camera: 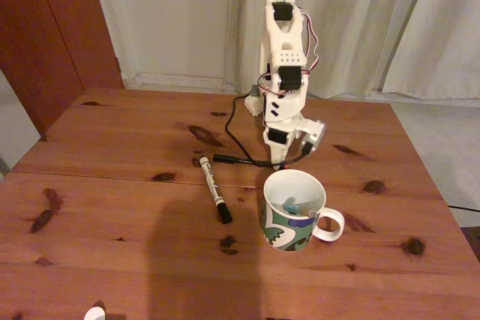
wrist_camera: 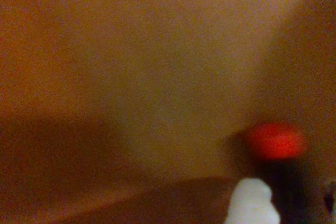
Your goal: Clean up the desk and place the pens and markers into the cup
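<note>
Fixed view — black pen [camera: 232, 160] at lowered end effector [camera: 279, 161].

On my reddish knotty-pine counter [camera: 112, 185], the white marker [camera: 214, 189] with black cap lies flat left of the cup [camera: 294, 211]. The thin black pen [camera: 236, 160] lies behind it. A teal pen [camera: 291, 205] rests inside the upright patterned cup.

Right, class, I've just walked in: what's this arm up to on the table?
The white arm's gripper is down at the desk, at one end of a thin black pen; its grip is unclear. A white marker lies beside it. The cup already holds something teal.
</note>
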You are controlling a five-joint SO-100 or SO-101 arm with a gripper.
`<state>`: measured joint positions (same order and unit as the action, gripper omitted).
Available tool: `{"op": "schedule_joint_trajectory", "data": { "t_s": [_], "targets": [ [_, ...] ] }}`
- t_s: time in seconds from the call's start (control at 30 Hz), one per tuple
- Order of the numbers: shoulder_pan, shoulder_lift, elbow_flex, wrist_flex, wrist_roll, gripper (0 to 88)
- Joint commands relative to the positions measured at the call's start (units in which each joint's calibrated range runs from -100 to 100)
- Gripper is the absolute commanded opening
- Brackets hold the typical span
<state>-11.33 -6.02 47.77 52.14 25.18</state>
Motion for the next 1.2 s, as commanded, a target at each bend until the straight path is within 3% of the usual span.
{"op": "schedule_joint_trajectory", "data": {
  "t_s": [0.0, 0.3, 0.43, 1.17],
  "targets": [
    [0.43, -1.06, 1.73, -0.82, 0.18, 10.5],
    [0.27, -1.06, 3.00, -0.82, 0.18, 9.6],
    [0.43, -0.81, 3.00, -0.91, 0.18, 0.0],
    [1.72, -13.55, 1.01, -5.73, -0.35, 0.9]
  ]
}}
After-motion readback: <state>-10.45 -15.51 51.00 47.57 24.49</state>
